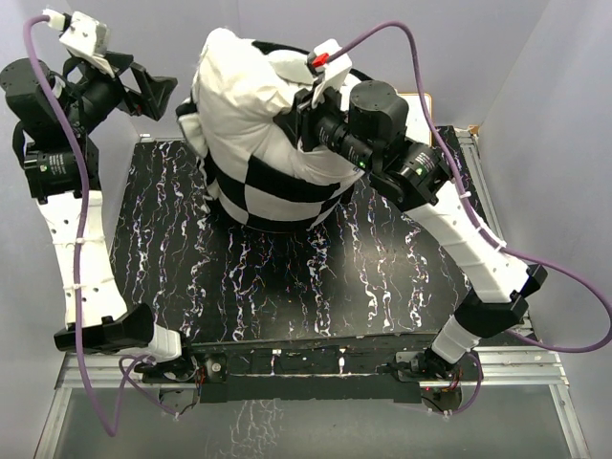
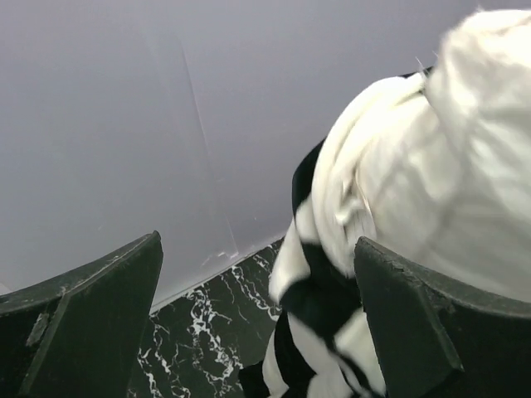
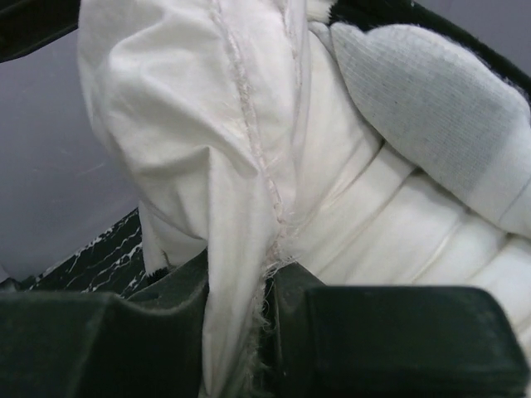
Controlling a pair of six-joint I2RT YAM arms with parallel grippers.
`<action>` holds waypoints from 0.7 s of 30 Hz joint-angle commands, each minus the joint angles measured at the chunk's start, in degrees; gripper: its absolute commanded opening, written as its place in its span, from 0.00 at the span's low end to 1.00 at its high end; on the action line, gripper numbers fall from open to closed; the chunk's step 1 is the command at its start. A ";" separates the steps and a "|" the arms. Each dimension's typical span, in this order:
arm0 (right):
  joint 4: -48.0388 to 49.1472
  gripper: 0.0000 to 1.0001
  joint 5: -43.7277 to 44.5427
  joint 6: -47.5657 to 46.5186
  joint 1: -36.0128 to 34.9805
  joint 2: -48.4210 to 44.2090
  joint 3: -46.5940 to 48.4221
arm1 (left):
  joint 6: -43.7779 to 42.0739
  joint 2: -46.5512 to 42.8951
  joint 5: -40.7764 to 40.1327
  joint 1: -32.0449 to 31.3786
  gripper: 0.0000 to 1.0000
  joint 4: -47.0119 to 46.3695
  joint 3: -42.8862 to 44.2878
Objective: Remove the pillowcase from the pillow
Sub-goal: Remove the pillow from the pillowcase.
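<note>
The white pillow [image 1: 251,91] hangs bunched up from my right gripper over the back of the table, its top bare. The black and cream checkered pillowcase [image 1: 282,191] wraps its lower part. My right gripper [image 1: 306,103] is shut on a fold of the pillow's white fabric; in the right wrist view the seam [image 3: 249,166] runs down into my right gripper [image 3: 241,278], and the pillowcase [image 3: 431,108] shows at the upper right. My left gripper [image 1: 163,98] hangs open just left of the pillow, holding nothing. In the left wrist view my left gripper [image 2: 257,242] is wide apart, and the pillowcase [image 2: 319,311] lies beside the right finger [image 2: 431,323], below the pillow [image 2: 431,166].
The black marbled table top [image 1: 287,277] spreads in front of the pillow. Grey walls [image 1: 535,86] close in at the back and both sides. The metal frame rail [image 1: 316,378] with both arm bases runs along the near edge.
</note>
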State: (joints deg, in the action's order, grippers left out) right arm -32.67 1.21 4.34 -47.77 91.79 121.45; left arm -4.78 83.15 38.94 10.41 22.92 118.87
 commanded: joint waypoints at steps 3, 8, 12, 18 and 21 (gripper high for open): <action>14.13 0.08 7.39 3.28 3.62 -1.73 7.97 | 7.84 -2.91 6.22 1.19 0.97 -5.87 1.69; 21.72 0.08 -9.84 16.57 14.05 -4.66 1.92 | 10.06 -2.97 10.70 1.19 0.97 -7.26 1.25; 25.52 0.08 -19.76 26.40 19.85 -5.08 -0.25 | 8.81 -2.61 10.87 1.19 0.97 -4.78 -4.25; 34.38 0.08 -30.59 39.86 28.47 -6.61 -4.24 | -10.42 0.30 13.32 1.19 0.97 12.92 -13.94; 34.73 0.08 -31.81 40.14 29.44 -8.18 -7.46 | -17.71 0.96 14.79 1.15 0.97 19.00 -18.97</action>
State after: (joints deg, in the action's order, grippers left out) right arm -14.68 -24.67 35.22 -19.55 91.44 114.37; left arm -9.19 82.96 49.84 11.42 29.26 105.25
